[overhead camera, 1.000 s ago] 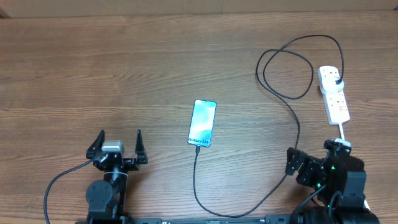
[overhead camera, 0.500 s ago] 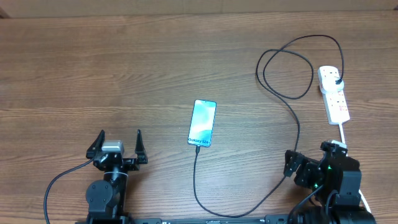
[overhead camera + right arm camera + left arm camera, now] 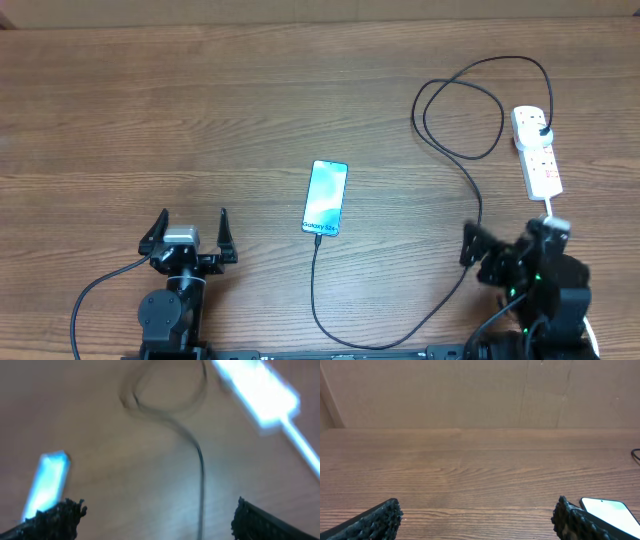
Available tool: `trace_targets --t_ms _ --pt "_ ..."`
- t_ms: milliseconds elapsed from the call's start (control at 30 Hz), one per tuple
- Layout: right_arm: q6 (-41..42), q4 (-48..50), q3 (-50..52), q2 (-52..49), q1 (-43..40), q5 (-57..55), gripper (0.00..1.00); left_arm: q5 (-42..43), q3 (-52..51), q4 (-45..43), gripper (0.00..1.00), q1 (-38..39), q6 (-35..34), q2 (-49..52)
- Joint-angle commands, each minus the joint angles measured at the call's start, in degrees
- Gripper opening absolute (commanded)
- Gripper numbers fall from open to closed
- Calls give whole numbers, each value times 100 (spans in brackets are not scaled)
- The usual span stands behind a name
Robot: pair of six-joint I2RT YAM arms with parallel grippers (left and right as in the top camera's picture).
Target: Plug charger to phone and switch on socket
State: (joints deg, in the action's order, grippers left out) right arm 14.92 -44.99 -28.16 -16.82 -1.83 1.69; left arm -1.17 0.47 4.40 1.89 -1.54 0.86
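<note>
The phone [image 3: 325, 197] lies flat mid-table with its blue screen lit. The charger cable [image 3: 455, 285] meets the phone's near edge, runs right, loops, and ends in a black plug [image 3: 545, 130] in the white socket [image 3: 537, 152] at the far right. My left gripper [image 3: 190, 232] is open and empty, left of the phone. My right gripper [image 3: 508, 240] is open and empty, just short of the socket's near end. The left wrist view shows the phone [image 3: 612, 512] beside my right finger. The blurred right wrist view shows the phone [image 3: 47, 482], cable [image 3: 200, 465] and socket [image 3: 255, 390].
The socket's white cord [image 3: 551, 212] runs from its near end toward my right arm and also shows in the right wrist view [image 3: 302, 447]. The wooden table [image 3: 150, 110] reaches a cardboard wall [image 3: 470, 390] at the back.
My right arm has moved a little away from the front edge toward the socket, gripper still open. The left arm, phone, cable and socket have not moved.
</note>
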Motion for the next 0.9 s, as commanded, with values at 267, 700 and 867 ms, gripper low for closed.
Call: trace_targets --t_ms 267,700,867 --pt "-39 2494 942 1104 20 9 100 -74 -20 -13 100 0 26 -52" --pt "-37 3436 1880 1668 17 9 100 -74 -20 -11 100 0 26 -52" --pt "-37 3751 2039 1668 17 9 100 -74 -20 -13 99 0 26 -52"
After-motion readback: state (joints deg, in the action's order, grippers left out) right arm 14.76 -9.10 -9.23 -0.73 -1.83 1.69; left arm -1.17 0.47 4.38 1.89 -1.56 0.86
